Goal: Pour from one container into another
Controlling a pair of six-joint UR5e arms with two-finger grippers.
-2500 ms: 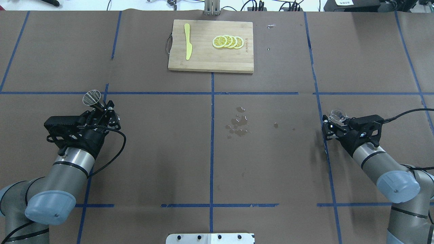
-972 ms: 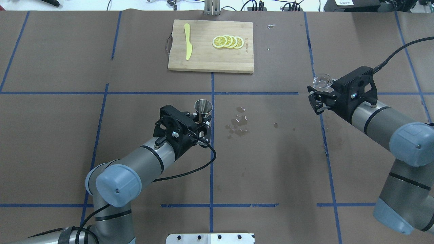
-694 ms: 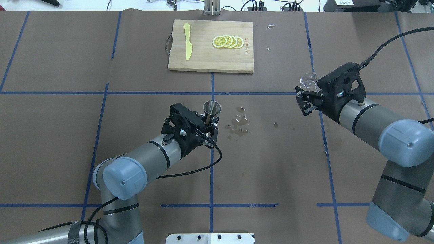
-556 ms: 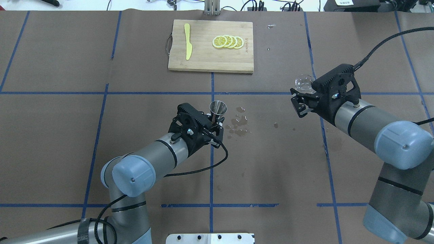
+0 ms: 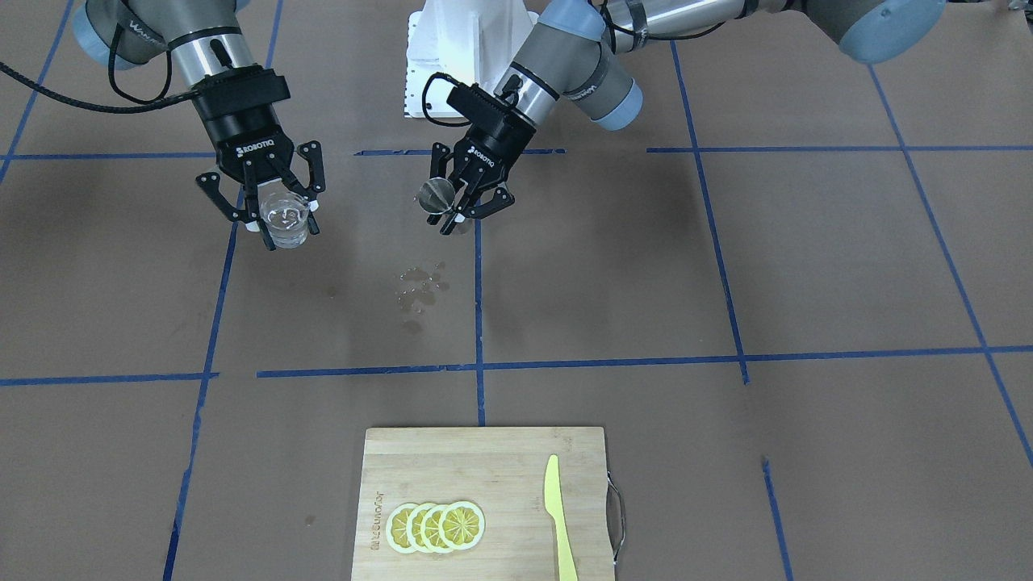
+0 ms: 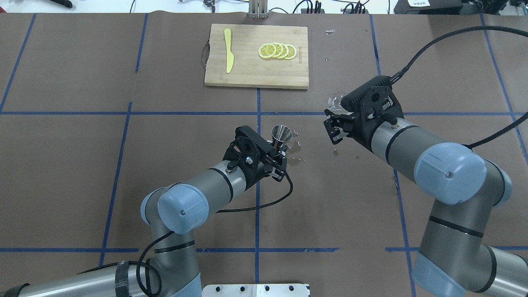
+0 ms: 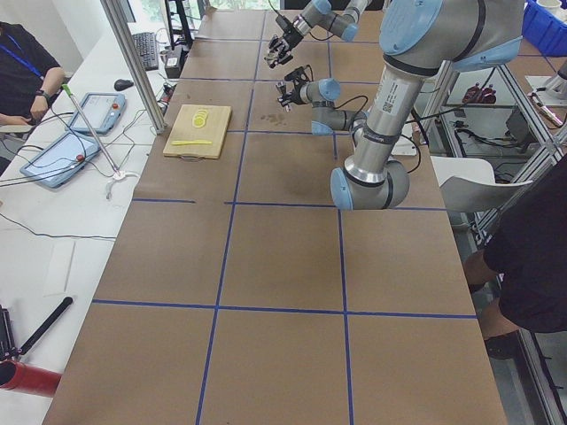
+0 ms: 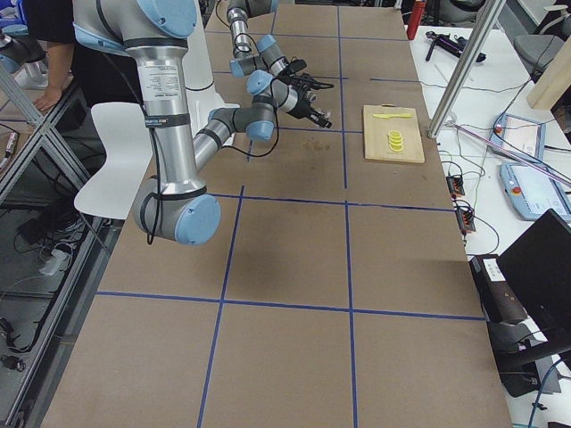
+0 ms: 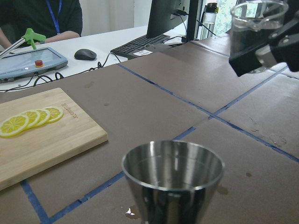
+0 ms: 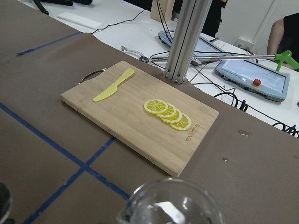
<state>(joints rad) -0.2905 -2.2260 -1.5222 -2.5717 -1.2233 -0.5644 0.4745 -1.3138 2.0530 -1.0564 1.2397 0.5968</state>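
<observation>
A steel cone-shaped jigger (image 6: 281, 134) hangs upright above the table's middle, with my left gripper (image 6: 279, 150) shut on its lower part. From across the table, the jigger (image 5: 436, 194) tilts slightly in that gripper (image 5: 462, 211). The left wrist view looks into the jigger's shiny open mouth (image 9: 173, 179). My right gripper (image 5: 282, 216) is shut on a clear glass beaker (image 5: 284, 223) holding clear liquid. From overhead the beaker (image 6: 336, 100) is right of the jigger and further back, apart from it. The beaker (image 9: 254, 28) is higher than the jigger; its rim (image 10: 170, 205) fills the right wrist view's bottom.
A wooden cutting board (image 6: 251, 74) lies at the far middle of the table with lemon slices (image 6: 277, 50) and a yellow plastic knife (image 6: 228, 50). Spilled drops (image 6: 293, 154) wet the brown paper beside the jigger. Blue tape lines cross the table.
Both arms have swung in from the table's sides toward the middle, each carrying its container. The jigger and beaker are now much nearer each other.
</observation>
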